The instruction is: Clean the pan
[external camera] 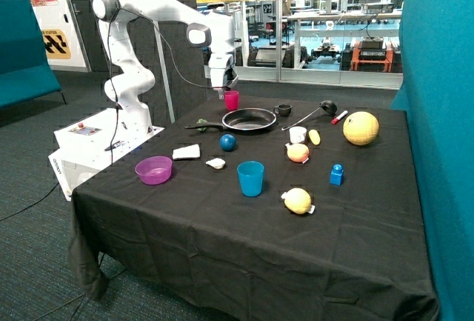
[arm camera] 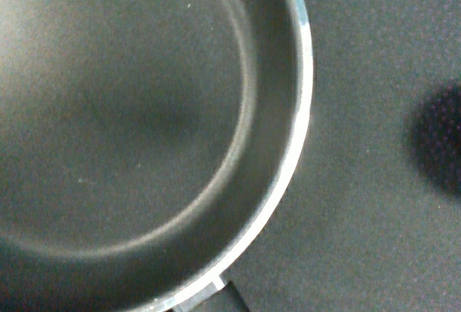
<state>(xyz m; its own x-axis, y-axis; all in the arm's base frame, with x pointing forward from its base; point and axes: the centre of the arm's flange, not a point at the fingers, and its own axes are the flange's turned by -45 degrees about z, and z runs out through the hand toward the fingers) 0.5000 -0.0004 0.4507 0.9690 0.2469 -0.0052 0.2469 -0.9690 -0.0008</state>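
Observation:
The pan [external camera: 249, 119] is round, shallow and black with a shiny rim. It sits on the black tablecloth at the back of the table, its thin handle pointing towards the robot base. My gripper [external camera: 221, 89] hangs in the air above the handle side of the pan, beside a pink cup [external camera: 231, 99]. The wrist view looks straight down into the pan [arm camera: 130, 110]; its inside looks bare and dark, and the handle root shows at the rim. A dark, blurred gripper fingertip shows at the right edge of the wrist view.
Around the pan stand a black mug [external camera: 283, 110], a black ladle [external camera: 324, 107], a blue ball [external camera: 227, 141] and a white cloth [external camera: 187, 152]. Nearer the front are a purple bowl [external camera: 153, 170], a blue cup [external camera: 250, 178] and fruit [external camera: 298, 201]; a yellow ball [external camera: 361, 127] is at the back right.

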